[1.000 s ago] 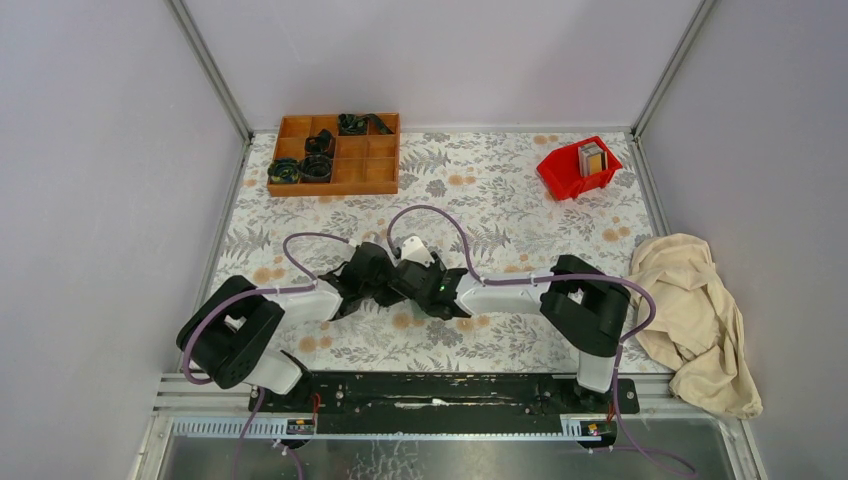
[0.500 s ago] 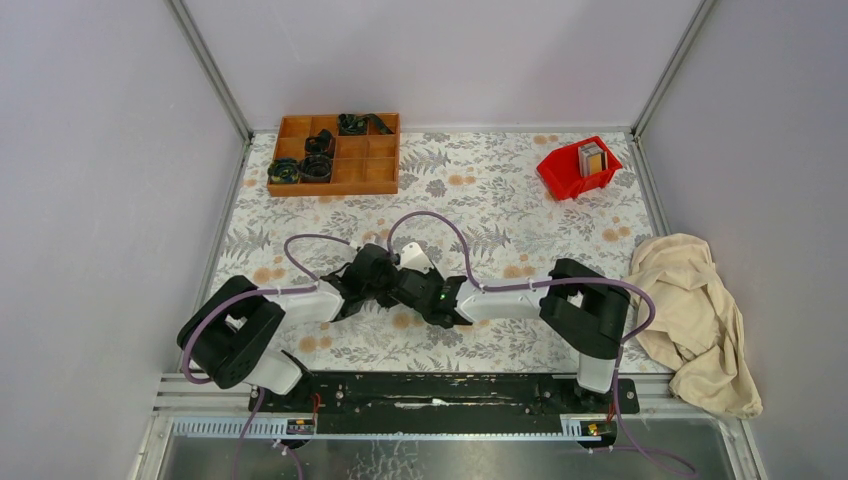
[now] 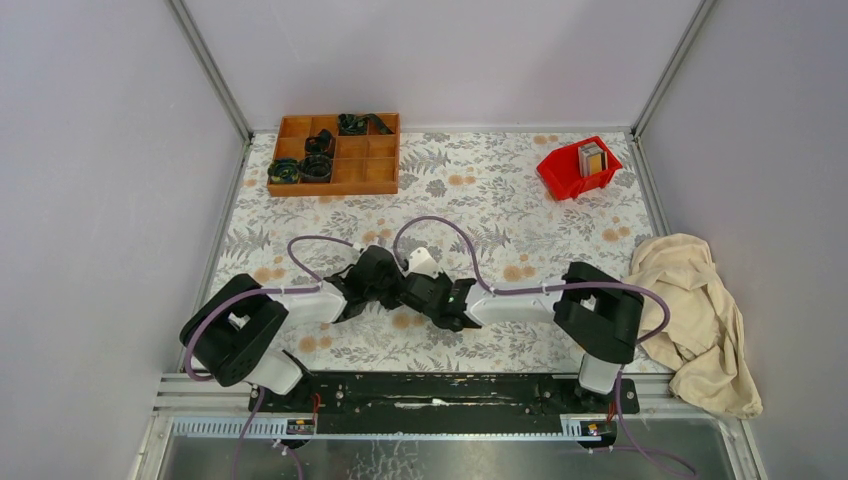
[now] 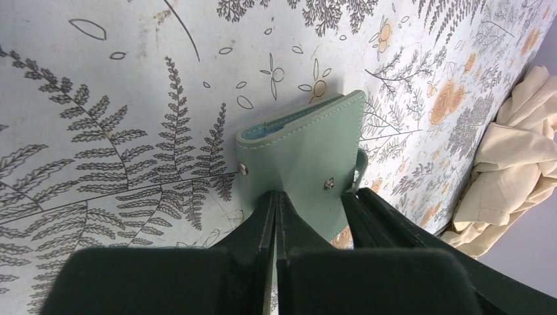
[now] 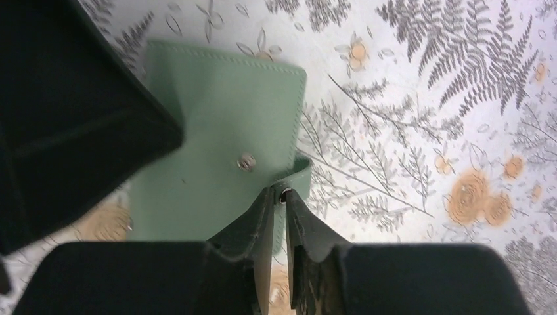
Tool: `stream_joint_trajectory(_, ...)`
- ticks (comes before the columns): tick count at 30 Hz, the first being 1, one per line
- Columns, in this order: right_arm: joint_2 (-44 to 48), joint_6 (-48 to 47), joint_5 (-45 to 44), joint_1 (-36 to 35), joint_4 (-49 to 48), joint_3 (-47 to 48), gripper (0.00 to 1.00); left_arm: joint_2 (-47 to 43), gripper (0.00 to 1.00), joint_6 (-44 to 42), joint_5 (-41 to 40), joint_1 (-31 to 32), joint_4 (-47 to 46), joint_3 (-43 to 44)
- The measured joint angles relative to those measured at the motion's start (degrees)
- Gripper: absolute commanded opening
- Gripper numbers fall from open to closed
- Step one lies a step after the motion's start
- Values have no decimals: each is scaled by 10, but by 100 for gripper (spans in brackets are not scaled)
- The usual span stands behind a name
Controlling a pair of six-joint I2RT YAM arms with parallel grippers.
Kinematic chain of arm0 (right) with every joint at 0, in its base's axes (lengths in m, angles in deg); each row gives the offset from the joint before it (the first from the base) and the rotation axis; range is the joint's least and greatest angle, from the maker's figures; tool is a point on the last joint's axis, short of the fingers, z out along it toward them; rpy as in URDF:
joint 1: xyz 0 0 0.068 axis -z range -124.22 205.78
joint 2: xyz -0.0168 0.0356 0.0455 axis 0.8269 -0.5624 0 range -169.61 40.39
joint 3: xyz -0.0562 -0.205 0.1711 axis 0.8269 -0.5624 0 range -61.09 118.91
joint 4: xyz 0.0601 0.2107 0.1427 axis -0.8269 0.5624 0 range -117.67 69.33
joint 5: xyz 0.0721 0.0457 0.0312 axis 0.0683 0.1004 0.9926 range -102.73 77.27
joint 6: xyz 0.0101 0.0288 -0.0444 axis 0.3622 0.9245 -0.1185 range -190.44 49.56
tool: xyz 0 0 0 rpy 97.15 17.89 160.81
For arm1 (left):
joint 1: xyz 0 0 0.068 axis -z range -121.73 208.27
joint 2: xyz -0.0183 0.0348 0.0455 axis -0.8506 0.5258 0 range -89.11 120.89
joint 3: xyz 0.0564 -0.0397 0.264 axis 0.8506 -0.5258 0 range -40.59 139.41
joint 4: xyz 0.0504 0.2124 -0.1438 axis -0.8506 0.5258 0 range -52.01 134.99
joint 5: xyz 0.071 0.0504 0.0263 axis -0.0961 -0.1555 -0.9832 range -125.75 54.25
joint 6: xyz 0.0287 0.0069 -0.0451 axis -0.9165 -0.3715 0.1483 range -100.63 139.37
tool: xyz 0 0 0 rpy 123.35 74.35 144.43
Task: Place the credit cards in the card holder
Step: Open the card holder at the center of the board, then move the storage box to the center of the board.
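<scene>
Two closed claws on the card holder (image 4: 309,147): left claw (image 4: 276,197) against its face, right claw (image 5: 282,193) pinching its strap; holder hidden overhead.

Enclosure: plain pale lilac-grey walls (image 3: 430,60) on three sides, joined by aluminium corner posts (image 3: 210,70). The surface (image 3: 480,190) carries a fern-and-flower print: white ground, grey leaves, orange blooms. Black rail (image 3: 440,390) along near edge. Lighting even, shadows soft.
</scene>
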Motion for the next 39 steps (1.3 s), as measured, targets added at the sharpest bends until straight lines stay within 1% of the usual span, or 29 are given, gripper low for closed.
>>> stream_joint_trajectory(5, 31, 2, 12, 7, 43, -19, 16, 2, 0, 7, -3, 1, 1, 1)
stream_joint_trajectory(8, 57, 9, 30, 24, 57, -31, 16, 2, 0, 11, -4, 1, 1, 1)
stream_joint_trajectory(12, 103, 26, 55, 62, 64, -45, 18, -2, 5, 14, -13, 4, 12, 4)
stream_joint_trajectory(15, 128, 35, 67, 94, 65, -48, 19, -7, 8, 10, -26, 7, 43, 17)
stream_joint_trajectory(16, 133, 37, 69, 102, 65, -48, 19, -8, 11, 7, -33, 8, 55, 23)
stream_joint_trajectory(18, 138, 39, 74, 115, 65, -48, 22, -10, 21, -5, -52, 8, 91, 42)
stream_joint_trajectory(20, 138, 42, 77, 123, 66, -48, 29, -10, 30, -19, -69, 8, 122, 61)
stream_joint_trajectory(22, 138, 42, 77, 129, 68, -48, 40, -10, 40, -37, -87, 8, 154, 81)
stream_joint_trajectory(23, 138, 42, 76, 133, 68, -48, 44, -10, 46, -45, -97, 8, 170, 91)
stream_joint_trajectory(24, 138, 41, 75, 139, 69, -47, 47, -12, 50, -54, -106, 8, 185, 101)
stream_joint_trajectory(26, 138, 35, 73, 165, 75, -37, 52, -19, 57, -72, -125, 8, 211, 121)
stream_joint_trajectory(29, 137, 26, 73, 227, 83, 1, 58, -31, 68, -99, -145, 8, 235, 155)
stream_joint_trajectory(30, 135, 23, 74, 250, 83, 19, 58, -35, 71, -109, -150, 8, 238, 167)
stream_joint_trajectory(34, 110, 16, 77, 332, 77, 93, 59, -41, 76, -147, -153, 8, 240, 209)
stream_joint_trajectory(39, 28, 18, 78, 407, 75, 183, 61, -45, 80, -186, -136, 8, 229, 225)
